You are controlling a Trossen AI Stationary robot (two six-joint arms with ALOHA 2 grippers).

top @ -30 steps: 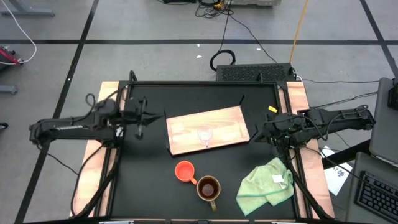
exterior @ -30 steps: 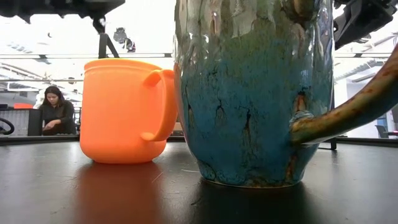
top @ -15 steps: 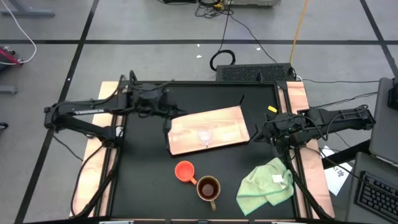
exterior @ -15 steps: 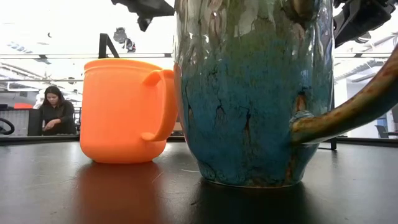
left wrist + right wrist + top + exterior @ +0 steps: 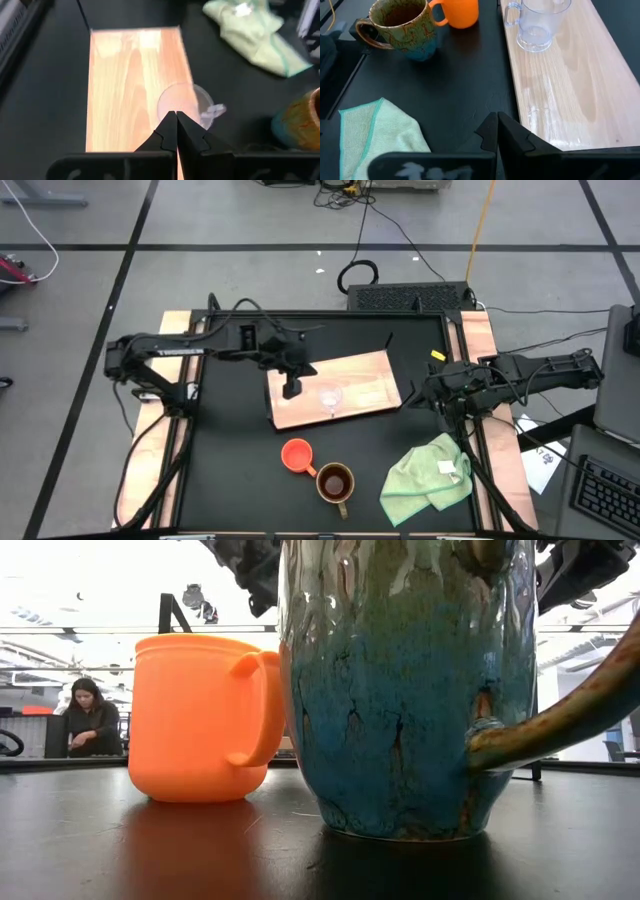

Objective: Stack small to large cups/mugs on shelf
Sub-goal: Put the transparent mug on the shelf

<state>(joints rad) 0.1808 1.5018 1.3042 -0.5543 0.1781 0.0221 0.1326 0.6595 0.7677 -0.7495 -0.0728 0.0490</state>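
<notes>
Count of things on and around the table

Three cups: one clear glass cup [image 5: 329,396], one orange cup [image 5: 297,454], one brown mug [image 5: 335,482]; one wooden board [image 5: 370,380]; one light green cloth [image 5: 428,477]; two arms, each with one gripper, the left gripper [image 5: 291,388] and the right gripper [image 5: 412,399]; one person [image 5: 90,718] in the room behind.

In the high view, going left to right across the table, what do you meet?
Left gripper over the board's left end → orange cup → clear glass cup on the wooden board → brown mug → green cloth → right gripper at the table's right edge.
</notes>
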